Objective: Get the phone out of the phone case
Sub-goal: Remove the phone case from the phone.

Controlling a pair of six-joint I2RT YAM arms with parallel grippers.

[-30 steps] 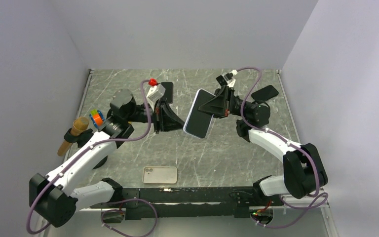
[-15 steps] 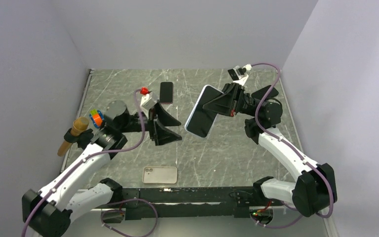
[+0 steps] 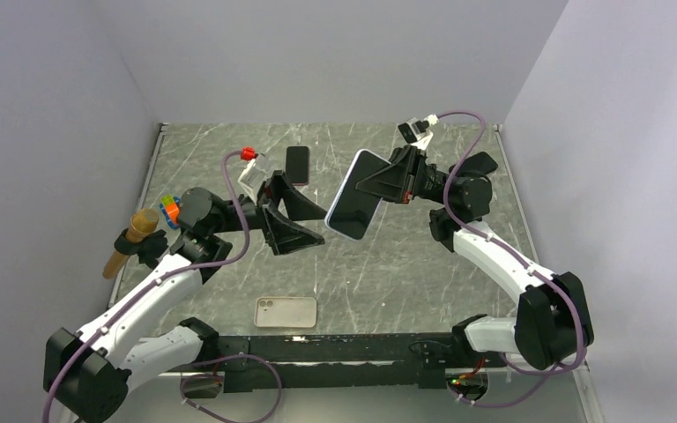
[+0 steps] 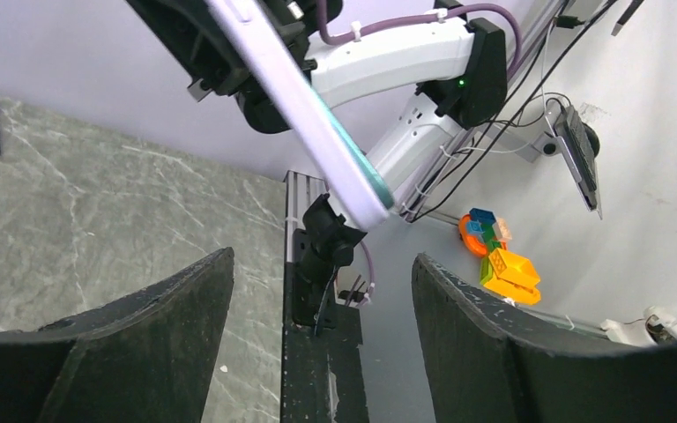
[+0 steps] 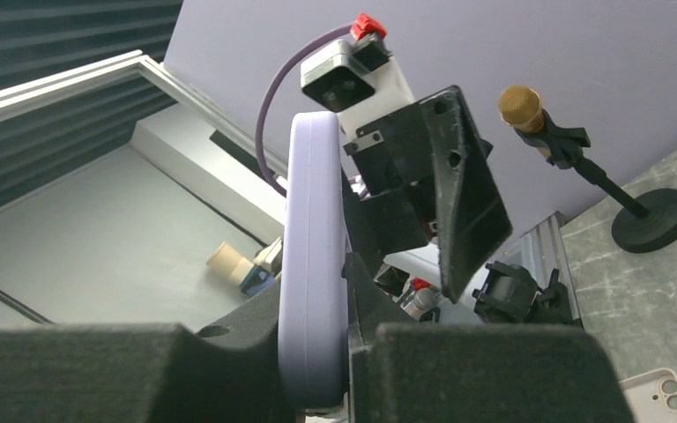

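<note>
A lilac phone (image 3: 355,198) hangs tilted above the worktop (image 3: 388,273), clamped in the right jaws. The left jaws gape wide, empty, just beside it. The pale case (image 3: 286,311) lies flat near the front edge.

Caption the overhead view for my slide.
Right gripper holds the phone aloft; left gripper open beside it; beige case lies on the table.

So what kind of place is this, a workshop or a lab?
Most likely a robotics test booth: two robot arms bolted to a marble-look table, plain walls closing it in on three sides, and loose props such as a phone case and a microphone.
</note>
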